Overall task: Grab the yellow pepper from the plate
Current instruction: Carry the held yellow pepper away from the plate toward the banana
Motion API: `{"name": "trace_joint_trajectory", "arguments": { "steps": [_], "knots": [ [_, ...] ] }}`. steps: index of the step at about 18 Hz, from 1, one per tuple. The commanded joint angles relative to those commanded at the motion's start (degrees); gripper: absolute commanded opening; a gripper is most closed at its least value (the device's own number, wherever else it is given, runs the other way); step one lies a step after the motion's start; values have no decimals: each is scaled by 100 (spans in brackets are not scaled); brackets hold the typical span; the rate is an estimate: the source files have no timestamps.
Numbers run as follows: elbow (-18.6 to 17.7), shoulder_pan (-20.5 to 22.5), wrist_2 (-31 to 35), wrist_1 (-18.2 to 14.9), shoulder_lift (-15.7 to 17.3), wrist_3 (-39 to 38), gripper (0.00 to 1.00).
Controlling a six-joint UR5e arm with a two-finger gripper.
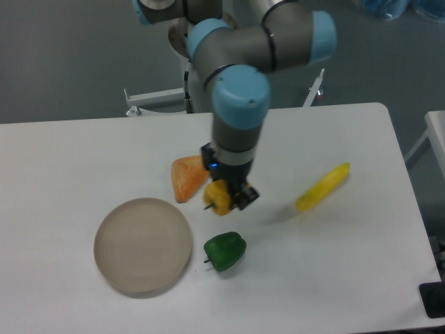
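With the beige plate (142, 245) bare on the white surface (334, 264), the end effector (226, 198) grips the yellow pepper (217, 199) aloft beside an orange wedge (189, 177), above a green pepper (224, 252), left of a yellow banana-like piece (322, 186).

A white table (83, 153) bears the plate (142, 245), green pepper (224, 251), orange wedge (187, 177) and long yellow piece (322, 186).

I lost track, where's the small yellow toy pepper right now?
The small yellow toy pepper hangs in the hand, mid-frame, beside the orange wedge, above the green pepper.
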Motion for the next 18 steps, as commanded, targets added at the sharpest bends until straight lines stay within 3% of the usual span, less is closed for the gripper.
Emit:
{"name": "trace_joint_trajectory", "arguments": {
  "steps": [9,18],
  "knots": [
    [-62,678,63,52,-149,1399,12],
    [-70,713,46,70,-237,1497,12]
  ]
}}
